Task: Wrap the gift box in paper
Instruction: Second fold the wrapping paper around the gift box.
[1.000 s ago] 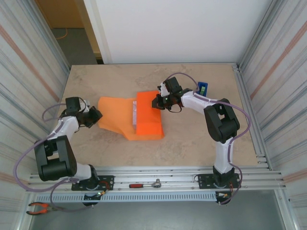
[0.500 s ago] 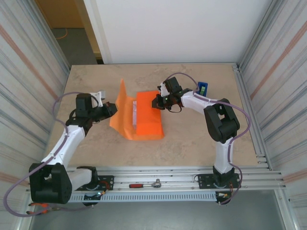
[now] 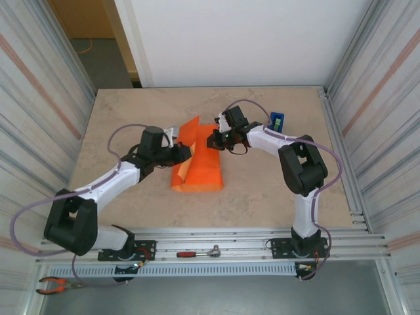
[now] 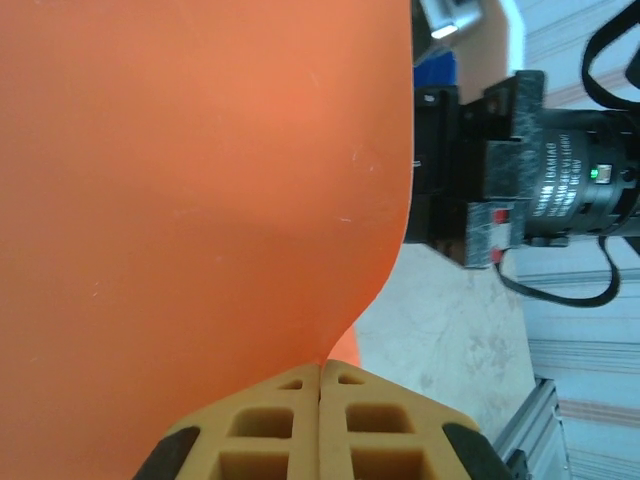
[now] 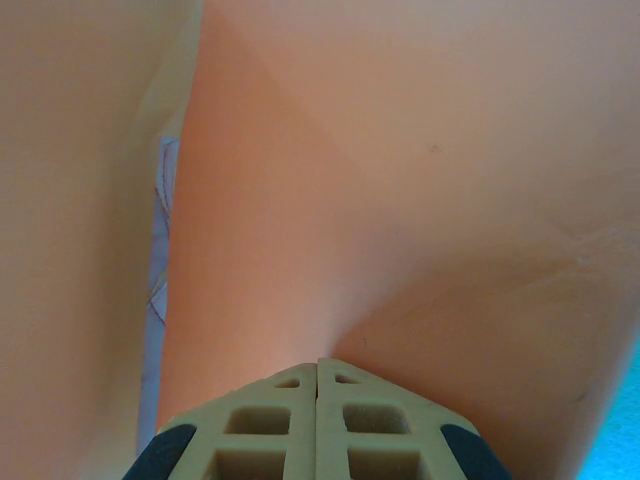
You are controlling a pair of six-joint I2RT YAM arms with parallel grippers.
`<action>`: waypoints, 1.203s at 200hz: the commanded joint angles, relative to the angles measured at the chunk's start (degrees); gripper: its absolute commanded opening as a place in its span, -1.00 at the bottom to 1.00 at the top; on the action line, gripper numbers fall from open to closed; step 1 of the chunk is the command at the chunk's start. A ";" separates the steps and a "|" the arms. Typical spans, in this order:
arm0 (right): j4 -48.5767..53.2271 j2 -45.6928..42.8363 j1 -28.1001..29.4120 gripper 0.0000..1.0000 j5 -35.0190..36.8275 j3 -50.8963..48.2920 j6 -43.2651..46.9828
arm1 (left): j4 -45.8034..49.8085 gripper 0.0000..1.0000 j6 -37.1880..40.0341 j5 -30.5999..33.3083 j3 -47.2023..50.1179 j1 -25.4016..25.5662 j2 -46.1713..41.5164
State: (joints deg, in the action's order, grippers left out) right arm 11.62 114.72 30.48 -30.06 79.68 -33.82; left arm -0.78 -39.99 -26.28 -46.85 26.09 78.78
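Note:
The orange paper [image 3: 202,167] lies wrapped over the gift box, a low block at the table's middle; the box itself is hidden under it. My left gripper [image 3: 184,152] is shut on the paper's left flap [image 3: 190,131], which stands raised and leans over the block's left side. In the left wrist view the paper [image 4: 200,180] runs down into the shut left gripper [image 4: 320,365]. My right gripper [image 3: 214,139] is shut, its tips resting on the paper on top of the block. The right wrist view shows the shut right gripper [image 5: 318,362] against the paper [image 5: 400,150], with a pale strip [image 5: 158,260] between two flaps.
A blue tape dispenser [image 3: 277,121] stands at the back right, just behind the right arm. A red-handled tool [image 3: 197,252] lies on the front rail and pliers [image 3: 52,284] sit at the bottom left. Ribbed metal walls [image 3: 39,118] close both sides.
My left gripper has swung right, lifting the paper's left flap off the table and carrying it up over the block. The right gripper has stayed put.

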 commanded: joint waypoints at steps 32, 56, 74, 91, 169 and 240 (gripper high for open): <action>3.09 4.03 1.50 -1.00 2.11 -2.93 -0.10 | -6.33 -0.94 -5.53 4.52 -6.30 7.75 10.19; 2.76 4.09 1.51 -1.00 2.03 -3.40 -0.40 | -7.34 -0.95 -5.72 4.88 -6.72 9.07 13.58; 2.50 3.93 1.51 -1.00 1.89 -3.63 -0.45 | -8.09 -0.96 -5.88 5.01 -6.68 9.51 15.02; 2.40 3.85 1.46 -1.00 1.90 -3.94 -0.53 | -8.54 -0.96 -5.89 5.27 -6.75 9.72 15.60; 1.92 3.87 1.75 -1.00 1.84 -4.79 -0.81 | -10.45 -0.99 -7.99 7.12 -6.54 10.30 18.36; 3.55 2.04 0.14 -1.00 -0.65 -2.14 -1.15 | -14.82 -1.00 -11.47 9.55 0.97 10.30 20.93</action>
State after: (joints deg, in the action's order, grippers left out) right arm 9.06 114.34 30.57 -30.50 78.11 -34.15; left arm -14.57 -49.63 -17.98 -48.95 35.20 96.14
